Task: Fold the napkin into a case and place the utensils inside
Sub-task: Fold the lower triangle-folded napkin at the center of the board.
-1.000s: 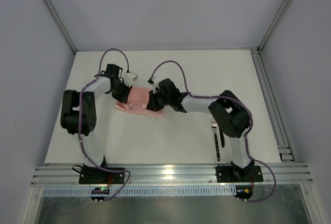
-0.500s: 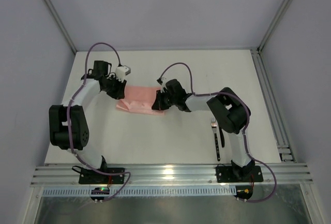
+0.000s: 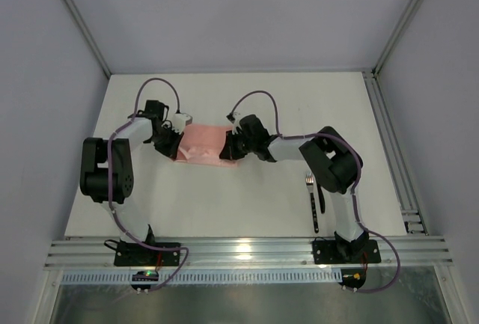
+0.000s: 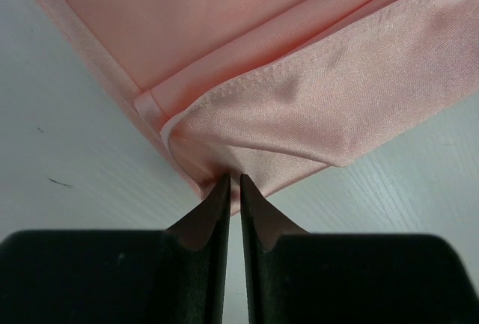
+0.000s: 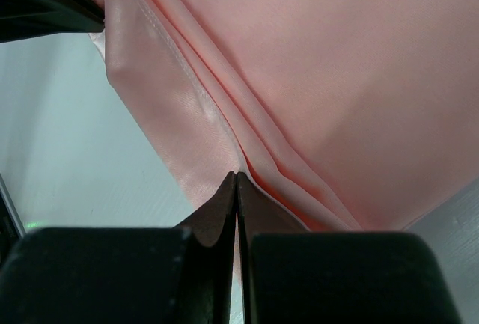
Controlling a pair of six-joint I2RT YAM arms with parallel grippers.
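where the left end effector (image 4: 233, 179) meets the cloth, its two dark fingers stand almost together with only a thin slit between them. the napkin (image 4: 299, 99) is gathered into their tips and its shiny top layer puckers toward that point, so it reads as clamped on the napkin's folded corner. around the tips a hemmed flap lies over a smoother layer, with bare white table (image 4: 67, 137) on either side.

the right end effector (image 5: 236, 176) has its fingers pressed fully together, the tips sitting on a long crease of the napkin (image 5: 314, 62) close to its edge; whether any cloth is nipped between them i cannot tell. soft ridges run from those tips toward the upper left, where a black finger tip, seemingly the other arm's, touches the cloth's far corner.

seen from above, the left end effector (image 3: 172, 144) is at the left end of the napkin (image 3: 203, 142) and the right end effector (image 3: 229, 147) at its right end, the two arms reaching in from opposite sides. the napkin lies folded into a flat, wide band on the table (image 3: 224, 204), left of centre and toward the back. the utensils (image 3: 315, 215) lie well apart from it on the right, near the right arm's base: a fork (image 3: 308, 180) with pale tines pointing away, and a slim dark handle just beside it
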